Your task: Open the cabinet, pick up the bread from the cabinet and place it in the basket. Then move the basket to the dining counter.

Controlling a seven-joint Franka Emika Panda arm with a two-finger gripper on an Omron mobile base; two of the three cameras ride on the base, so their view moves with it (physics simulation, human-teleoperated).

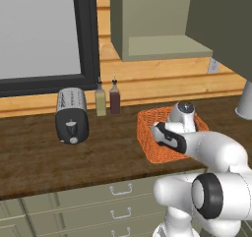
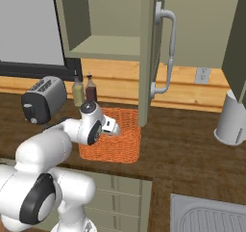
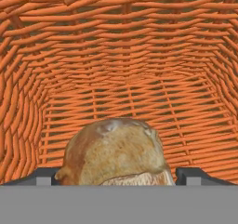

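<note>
Hand [image 3: 119, 175] lowered into the basket [image 2: 117, 149], fingers [image 3: 195, 175] spread wide, one on each side of the bread [image 3: 114, 151]; no telling whether the pads press on it. Seen from the hand camera: bread close up between the two dark tips, golden-brown with a paler patch on top, lying just above or on the woven floor of the basket, orange wicker walls rising on every side.

Seen from the base cameras: basket [image 1: 150, 133] standing on the dark wood counter [image 1: 44, 162], wrist of the white arm [image 1: 216, 155] bent down over it and hiding most of its inside. Cabinet [image 2: 103, 19] above, door [image 2: 151, 53] swung open toward the camera with its curved silver handle [image 2: 166, 53] facing right, lower shelf bare. Behind the basket, two bottles [image 1: 108, 98] side by side against the wooden wall panel, one pale, one dark. Further left on the counter, well apart from the basket, a silver toaster [image 1: 71, 115]. At the right end of the counter, a light grey canister [image 2: 231, 120], and below it, near the corner, part of a sink [image 2: 211, 219]. Green drawers [image 1: 98, 206] with small silver handles under the counter.
</note>
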